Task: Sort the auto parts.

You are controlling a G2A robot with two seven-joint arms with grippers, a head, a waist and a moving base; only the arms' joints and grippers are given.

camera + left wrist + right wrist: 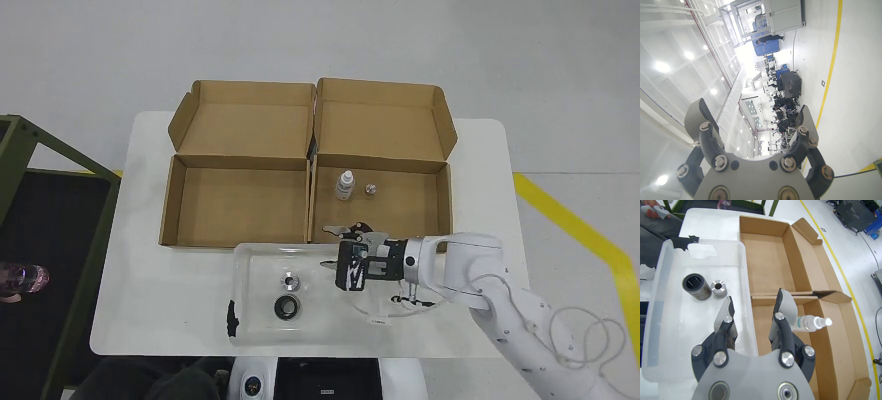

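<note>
We are in a large industrial hall, something between a factory floor and a robotics lab. We see a glossy pale floor (857, 94) marked with a yellow line (835, 47), a high white ceiling (677, 37) studded with round lamps (662, 66), an aluminium-framed enclosure (783, 15) with grey panels, blue machine cabinets (765, 48) beside it, and rows of workstations (783, 113) crowded with equipment farther back.

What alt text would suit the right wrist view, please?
The open right end effector hangs at the edge of a clear bin holding a sleeve and a smaller cylinder; a box beside it holds a spray bottle.
</note>
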